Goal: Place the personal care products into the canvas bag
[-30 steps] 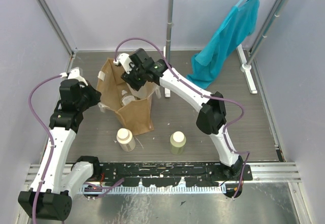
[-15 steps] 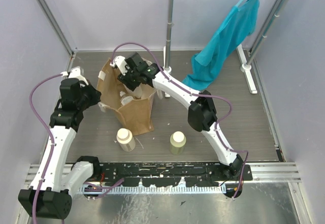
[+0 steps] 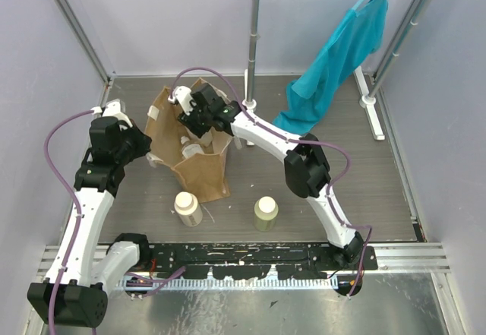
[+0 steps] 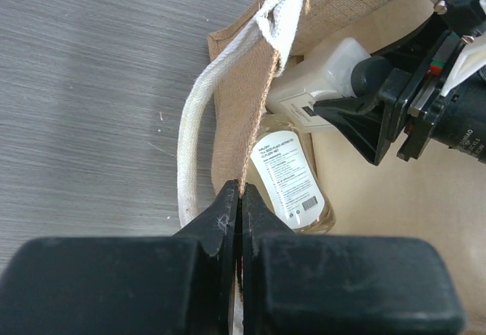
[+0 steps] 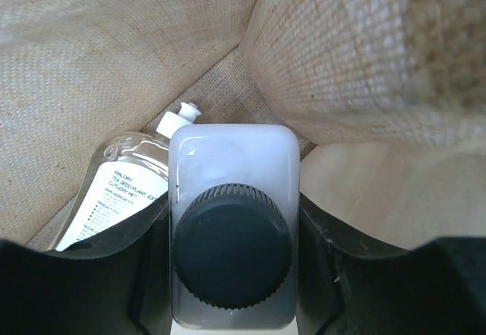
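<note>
White bottle (image 5: pixel 231 169), clamped in the right gripper (image 5: pixel 234 225) inside the bag (image 3: pixel 201 174): release low, beside the amber bottle (image 5: pixel 114 179) below-left, while the left gripper (image 4: pixel 240 198), pinched on the rim (image 4: pixel 247 126), holds the mouth open.

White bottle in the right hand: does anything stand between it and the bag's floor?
Only the clear bottle, lying in the canvas bag close beside the white bottle. Nothing else visible blocks it.
</note>
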